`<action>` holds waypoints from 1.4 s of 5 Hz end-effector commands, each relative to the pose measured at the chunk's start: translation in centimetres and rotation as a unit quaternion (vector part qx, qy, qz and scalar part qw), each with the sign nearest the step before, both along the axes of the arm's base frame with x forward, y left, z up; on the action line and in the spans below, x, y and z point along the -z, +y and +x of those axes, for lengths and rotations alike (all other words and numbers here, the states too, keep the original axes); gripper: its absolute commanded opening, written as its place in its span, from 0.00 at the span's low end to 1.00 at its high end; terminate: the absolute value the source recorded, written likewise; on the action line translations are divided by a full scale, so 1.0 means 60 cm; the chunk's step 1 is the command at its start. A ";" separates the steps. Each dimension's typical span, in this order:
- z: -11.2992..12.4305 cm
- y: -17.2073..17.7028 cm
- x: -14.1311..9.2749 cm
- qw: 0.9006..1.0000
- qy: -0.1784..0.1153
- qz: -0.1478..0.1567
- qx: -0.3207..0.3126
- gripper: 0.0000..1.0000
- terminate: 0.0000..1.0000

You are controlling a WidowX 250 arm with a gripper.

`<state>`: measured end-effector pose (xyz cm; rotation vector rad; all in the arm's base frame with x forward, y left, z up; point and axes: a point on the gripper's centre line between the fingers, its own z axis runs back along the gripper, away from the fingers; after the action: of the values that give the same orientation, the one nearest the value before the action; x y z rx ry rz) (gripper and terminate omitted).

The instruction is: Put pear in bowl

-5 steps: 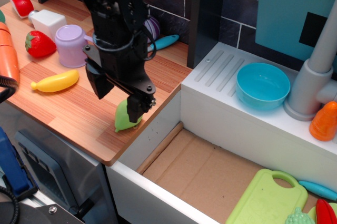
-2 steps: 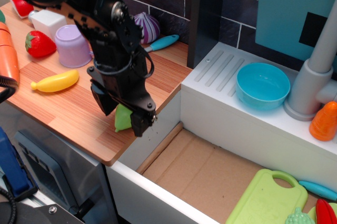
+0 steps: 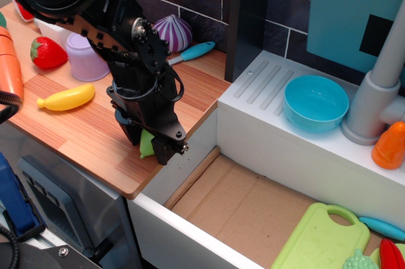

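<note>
The pear is a small light-green toy fruit lying near the front right corner of the wooden counter. Only a narrow strip of it shows between the black fingers. My gripper is down over the pear, with one finger on each side pressed against it. The pear still rests on the counter. The light-blue bowl stands empty on the white drainboard to the right, across the counter's edge.
A yellow banana, lilac cup, strawberry, purple onion and teal-handled utensil are on the counter. A grey faucet and a teal box stand beyond the bowl. A lime cutting board lies in the sink.
My gripper has come down over the pear and its fingers have drawn in from either side. The pear has stayed in place and is now mostly hidden.
</note>
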<state>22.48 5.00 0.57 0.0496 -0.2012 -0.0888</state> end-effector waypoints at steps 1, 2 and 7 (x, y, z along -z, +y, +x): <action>0.034 -0.019 -0.043 0.998 -0.016 0.003 0.063 0.00 0.00; 0.065 -0.049 -0.061 0.992 -0.027 0.005 0.125 0.00 0.00; 0.211 -0.175 -0.115 0.961 -0.127 0.064 0.238 0.00 0.00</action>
<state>34.77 -5.71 6.14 0.1217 -0.4436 -0.5892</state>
